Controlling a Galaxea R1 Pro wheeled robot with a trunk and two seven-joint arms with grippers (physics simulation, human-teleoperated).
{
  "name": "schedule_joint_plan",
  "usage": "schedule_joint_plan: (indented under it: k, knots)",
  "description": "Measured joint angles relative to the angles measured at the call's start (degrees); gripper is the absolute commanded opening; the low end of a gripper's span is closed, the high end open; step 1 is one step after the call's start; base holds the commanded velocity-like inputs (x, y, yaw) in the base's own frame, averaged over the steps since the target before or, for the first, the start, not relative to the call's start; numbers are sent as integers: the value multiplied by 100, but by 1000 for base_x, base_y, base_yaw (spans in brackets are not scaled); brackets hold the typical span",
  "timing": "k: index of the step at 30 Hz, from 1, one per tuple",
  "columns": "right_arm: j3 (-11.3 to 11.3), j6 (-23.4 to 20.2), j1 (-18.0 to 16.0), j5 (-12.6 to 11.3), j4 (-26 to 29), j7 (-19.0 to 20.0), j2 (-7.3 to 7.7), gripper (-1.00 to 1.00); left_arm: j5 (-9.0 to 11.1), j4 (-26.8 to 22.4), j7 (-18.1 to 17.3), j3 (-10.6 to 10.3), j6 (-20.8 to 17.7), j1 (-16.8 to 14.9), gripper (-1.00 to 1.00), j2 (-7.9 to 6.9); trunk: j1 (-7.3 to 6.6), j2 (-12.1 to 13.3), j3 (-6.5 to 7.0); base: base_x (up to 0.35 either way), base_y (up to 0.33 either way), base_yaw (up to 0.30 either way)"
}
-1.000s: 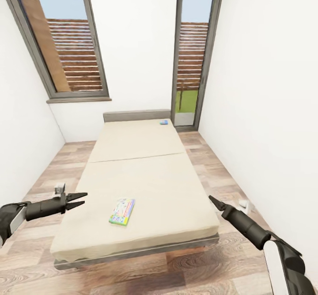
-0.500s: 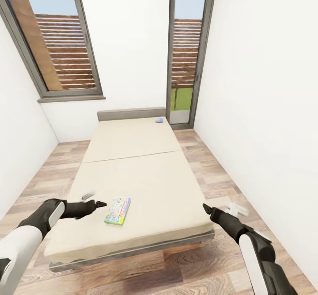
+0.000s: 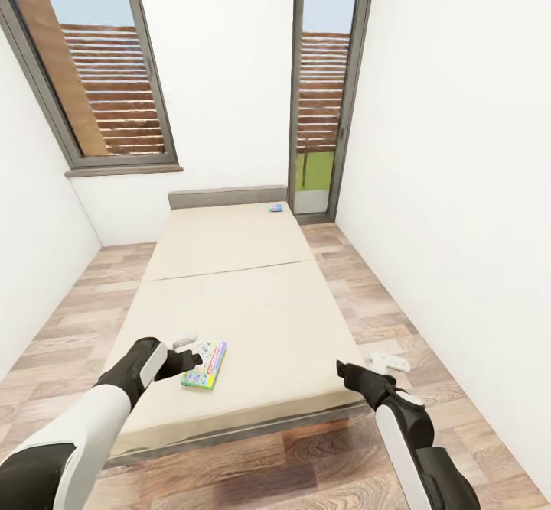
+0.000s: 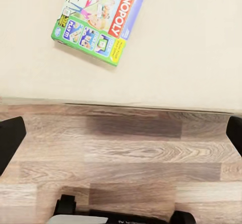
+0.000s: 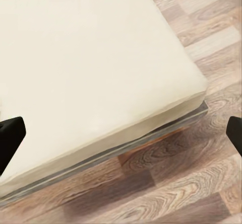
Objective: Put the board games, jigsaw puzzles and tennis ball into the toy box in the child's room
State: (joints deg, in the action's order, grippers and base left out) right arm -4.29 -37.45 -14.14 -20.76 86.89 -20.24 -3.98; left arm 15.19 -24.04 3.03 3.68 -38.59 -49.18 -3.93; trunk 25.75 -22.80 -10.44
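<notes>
The board game [image 3: 204, 365] lay near the foot of the bed [image 3: 252, 303], long axis running up the mattress, just beside the left end effector [image 3: 193, 358], whose fingers were spread; the right end effector [image 3: 342, 371], also spread, hung well apart.

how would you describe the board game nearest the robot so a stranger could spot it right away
Find the bed, a cream mattress filling the middle of the narrow room. At its near end, just ahead of the left gripper, lies the board game, a flat box printed yellow, green and red, much larger than the small blue box by the headboard.
</notes>
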Motion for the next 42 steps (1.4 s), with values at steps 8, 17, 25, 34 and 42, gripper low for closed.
schedule_joint_plan:
  k: [8,17,25,34,42]
  knots:
    - [-169,-2,1,-1,4,-222,-1,100,31,-41,247,111,40,-1,100,72,0,0,0,0,0,83]
    - [-481,1,-1,4,5,-254,13,100,37,-48,292,223,49,-1,100,92,0,0,0,0,0,259]
    - [-590,4,-2,6,5,-256,33,100,36,-48,291,232,55,-1,100,100,0,0,0,0,0,288]
    - [-607,7,3,-3,6,-246,45,100,31,-48,292,226,56,-1,100,108,0,0,0,0,0,177]
    - [-617,28,2,-1,5,-239,44,100,29,-48,285,224,56,-1,100,110,0,0,0,0,0,21]
